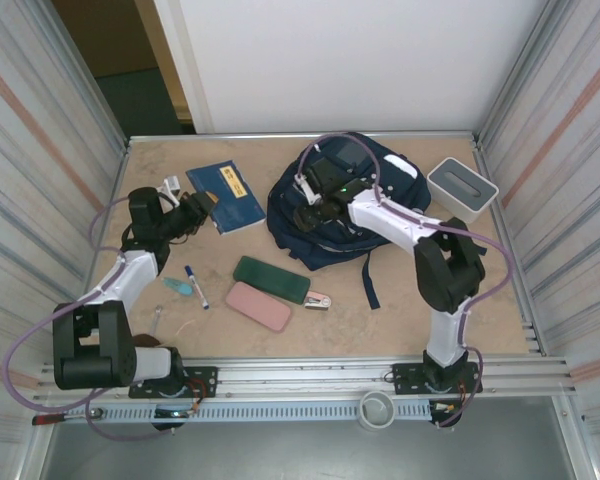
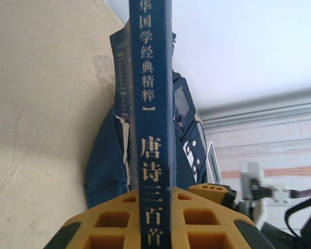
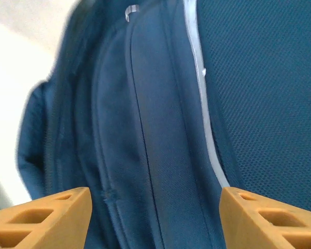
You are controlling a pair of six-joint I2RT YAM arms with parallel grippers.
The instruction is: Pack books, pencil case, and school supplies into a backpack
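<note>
The left gripper (image 2: 155,199) is pressed together on the near edge of a navy book (image 2: 155,78), which is seen edge-on between the yellow fingers (image 2: 207,218). The backpack (image 2: 106,166) lies just beyond the book. The right gripper (image 3: 155,218) is held spread, with nothing pinched, close over the backpack's dark fabric at the far middle of the table (image 1: 480,310). The pen (image 1: 197,286) and stapler (image 1: 318,299) are seen on the table, nearer the bases.

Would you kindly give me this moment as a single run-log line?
left gripper: shut on book edge | right gripper: open over backpack | pen, stapler: lying on table
</note>
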